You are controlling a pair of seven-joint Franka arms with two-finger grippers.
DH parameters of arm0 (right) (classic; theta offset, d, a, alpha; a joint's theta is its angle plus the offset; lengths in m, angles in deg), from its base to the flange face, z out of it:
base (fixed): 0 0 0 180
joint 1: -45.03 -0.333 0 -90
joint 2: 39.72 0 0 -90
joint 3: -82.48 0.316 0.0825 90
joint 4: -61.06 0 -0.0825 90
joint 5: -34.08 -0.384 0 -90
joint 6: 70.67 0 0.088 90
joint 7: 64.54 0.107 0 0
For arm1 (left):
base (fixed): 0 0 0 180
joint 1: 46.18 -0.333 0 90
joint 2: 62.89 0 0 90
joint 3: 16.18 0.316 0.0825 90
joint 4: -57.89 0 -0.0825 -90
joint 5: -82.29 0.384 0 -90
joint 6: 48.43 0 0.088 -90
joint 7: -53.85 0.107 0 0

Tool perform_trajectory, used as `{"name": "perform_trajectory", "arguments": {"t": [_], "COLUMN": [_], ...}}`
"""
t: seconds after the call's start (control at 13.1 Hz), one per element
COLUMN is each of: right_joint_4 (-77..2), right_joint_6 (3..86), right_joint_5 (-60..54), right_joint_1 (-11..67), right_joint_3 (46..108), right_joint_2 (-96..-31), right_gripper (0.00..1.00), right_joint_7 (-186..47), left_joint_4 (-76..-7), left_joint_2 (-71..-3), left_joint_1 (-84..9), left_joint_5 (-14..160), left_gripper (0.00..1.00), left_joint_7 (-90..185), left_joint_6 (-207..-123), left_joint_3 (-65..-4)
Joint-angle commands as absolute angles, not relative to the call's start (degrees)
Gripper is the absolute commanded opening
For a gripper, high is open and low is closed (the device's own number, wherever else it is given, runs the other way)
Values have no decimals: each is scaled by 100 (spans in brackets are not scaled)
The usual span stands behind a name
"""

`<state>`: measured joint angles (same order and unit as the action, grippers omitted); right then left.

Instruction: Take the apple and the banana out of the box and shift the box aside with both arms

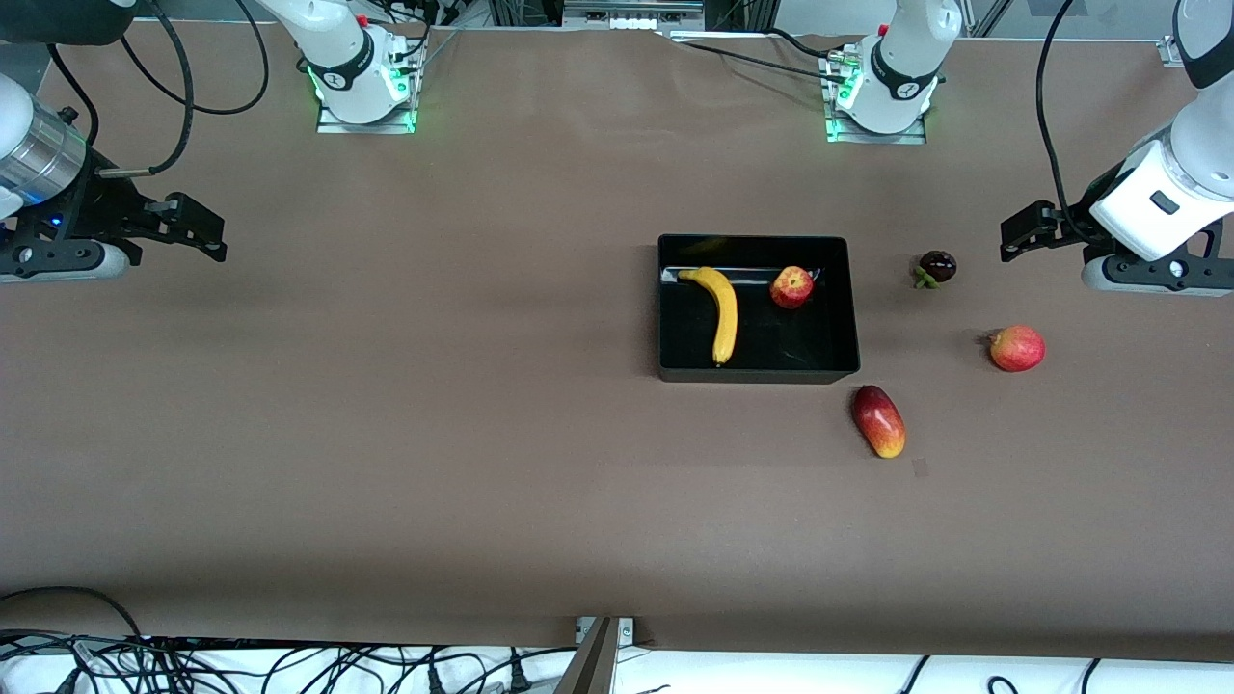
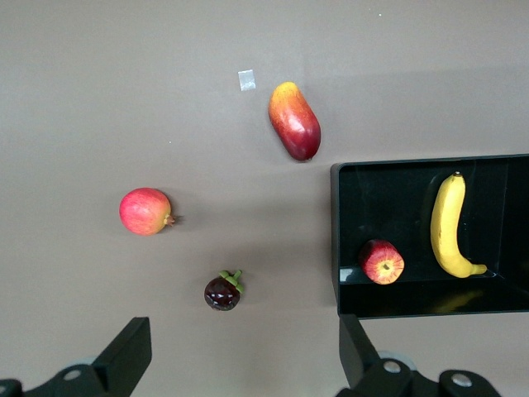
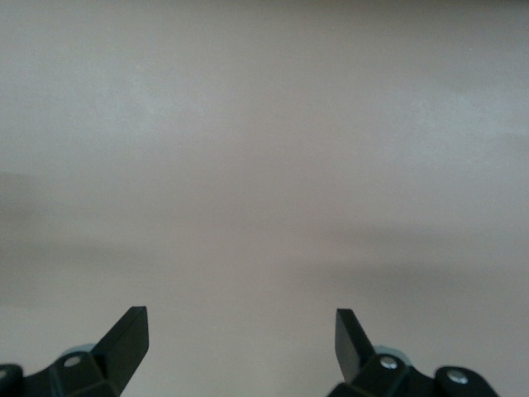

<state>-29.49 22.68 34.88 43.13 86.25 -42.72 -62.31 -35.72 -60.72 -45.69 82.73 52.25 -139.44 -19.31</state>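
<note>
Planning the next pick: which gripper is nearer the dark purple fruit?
Left. The left gripper hangs open beside the dark purple fruit, at the left arm's end of the table. The right gripper waits open at the right arm's end.

You see a glossy black box on a plain brown worktop. The banana is yellow. The apple is red with a pale yellow patch. The mango grades from red to yellow. The mangosteen is dark purple with a green calyx.
</note>
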Motion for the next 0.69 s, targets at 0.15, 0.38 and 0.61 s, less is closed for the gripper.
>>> {"name": "perform_trajectory", "arguments": {"t": [0.15,0.38,0.61], "right_joint_4": [-2903,-2903,-2912], "right_joint_6": [2206,2206,2197], "right_joint_5": [3496,3487,3487], "right_joint_1": [4371,4371,4371], "right_joint_3": [8687,8687,8687], "right_joint_2": [-4244,-4244,-4244], "right_gripper": [100,100,100], "right_joint_7": [-6279,-6279,-6279], "left_joint_4": [-3352,-3351,-3369], "left_joint_2": [-5972,-5955,-5360], "left_joint_1": [-4574,-4557,-4460], "left_joint_5": [8405,8326,8213], "left_gripper": [100,100,100], "left_joint_7": [5332,5306,5289], "left_joint_6": [-13658,-13519,-12815], "left_joint_3": [-1944,-1952,-2275]}}
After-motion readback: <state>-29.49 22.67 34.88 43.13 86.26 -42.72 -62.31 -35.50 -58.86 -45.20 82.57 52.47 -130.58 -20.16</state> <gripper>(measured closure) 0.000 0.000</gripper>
